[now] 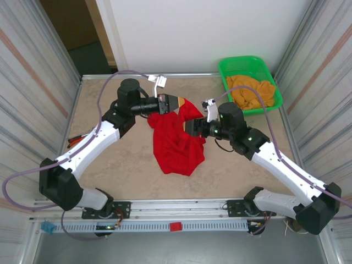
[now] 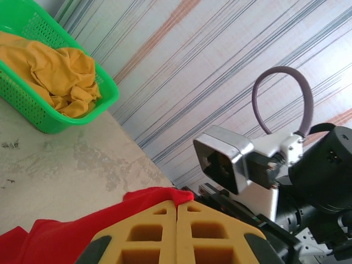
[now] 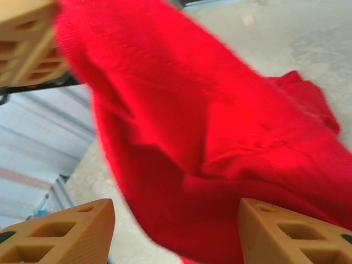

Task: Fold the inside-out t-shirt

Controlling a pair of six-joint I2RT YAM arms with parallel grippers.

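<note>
We hold the inside-out t-shirt up by 1 edge and line up a 2nd grip.
The left gripper is clamped on a pinch of the red fabric, which hangs bunched from it onto the middle of the table. The right gripper, over the right part of the cloth, stands wide with a fold between its fingers. We judge it best to close on 1 layer at a hem, then draw the 2 grippers apart.

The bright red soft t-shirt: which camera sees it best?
The top external view: most of the bright red fabric t-shirt shows, crumpled on the table. The left wrist view catches just a red edge; the right wrist view, one blurry close-up fold.
</note>
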